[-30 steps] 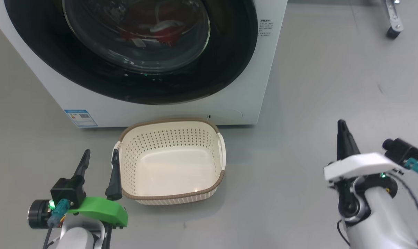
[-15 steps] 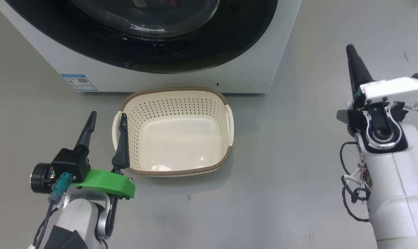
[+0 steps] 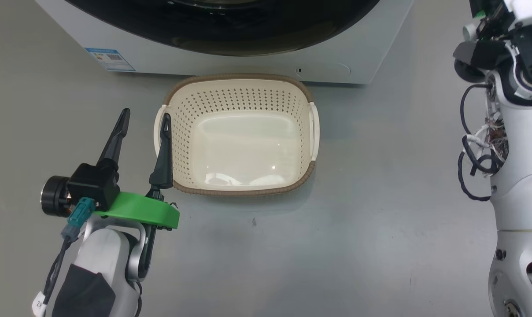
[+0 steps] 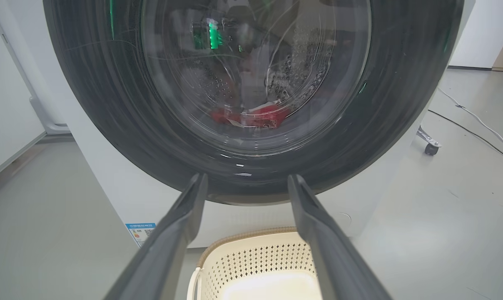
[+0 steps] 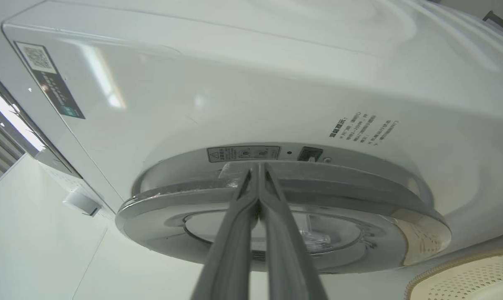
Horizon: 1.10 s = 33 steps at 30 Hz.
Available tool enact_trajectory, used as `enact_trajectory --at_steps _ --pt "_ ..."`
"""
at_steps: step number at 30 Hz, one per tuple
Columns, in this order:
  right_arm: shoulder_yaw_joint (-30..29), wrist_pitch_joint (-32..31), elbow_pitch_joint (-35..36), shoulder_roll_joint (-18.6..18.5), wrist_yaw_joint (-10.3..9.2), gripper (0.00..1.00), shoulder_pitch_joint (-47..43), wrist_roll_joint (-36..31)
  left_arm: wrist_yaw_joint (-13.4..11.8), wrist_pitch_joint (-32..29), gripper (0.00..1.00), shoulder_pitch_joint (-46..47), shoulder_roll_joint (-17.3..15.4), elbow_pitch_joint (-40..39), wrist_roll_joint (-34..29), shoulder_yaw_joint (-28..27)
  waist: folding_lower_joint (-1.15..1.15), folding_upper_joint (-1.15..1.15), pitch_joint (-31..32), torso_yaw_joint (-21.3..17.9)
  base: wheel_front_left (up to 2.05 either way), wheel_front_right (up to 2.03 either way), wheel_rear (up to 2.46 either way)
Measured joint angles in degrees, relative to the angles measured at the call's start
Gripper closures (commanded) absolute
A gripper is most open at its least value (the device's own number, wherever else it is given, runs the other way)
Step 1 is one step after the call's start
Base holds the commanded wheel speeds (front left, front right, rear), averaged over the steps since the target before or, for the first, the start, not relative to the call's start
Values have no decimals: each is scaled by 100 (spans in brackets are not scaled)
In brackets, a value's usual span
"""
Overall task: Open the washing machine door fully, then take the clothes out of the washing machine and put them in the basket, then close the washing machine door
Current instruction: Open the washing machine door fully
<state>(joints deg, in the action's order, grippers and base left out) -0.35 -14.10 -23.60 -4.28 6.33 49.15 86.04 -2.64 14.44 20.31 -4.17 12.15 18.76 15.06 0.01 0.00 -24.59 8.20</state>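
We held our left end effector (image 3: 145,115) spread apart before the washing machine (image 3: 204,65), right end effector (image 5: 257,168) pressed together at its door (image 4: 105,125) edge, clothes (image 4: 262,118) inside it, basket (image 3: 239,77) just before it

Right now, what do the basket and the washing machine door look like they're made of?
The basket looks like moulded cream plastic, faintly glossy: punched holes, soft highlights; the brown woven-look rim is probably plastic too. The washing machine door has a glossy black rim, likely plastic, streaked with reflections, around a clear bowl, seemingly glass: the clothes show through it.
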Motion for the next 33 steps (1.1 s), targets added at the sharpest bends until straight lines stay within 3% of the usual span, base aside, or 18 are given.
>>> enact_trajectory --at_steps 12,33 --pt "276 -732 -492 -338 -287 100 1080 13 131 0 0 220 104 -2 -36 77 0 0 -448 286 0 0 0" --pt "469 -1294 -1184 -575 -470 100 1950 -91 243 0 0 409 166 32 -74 176 0 0 -738 546 0 0 0"
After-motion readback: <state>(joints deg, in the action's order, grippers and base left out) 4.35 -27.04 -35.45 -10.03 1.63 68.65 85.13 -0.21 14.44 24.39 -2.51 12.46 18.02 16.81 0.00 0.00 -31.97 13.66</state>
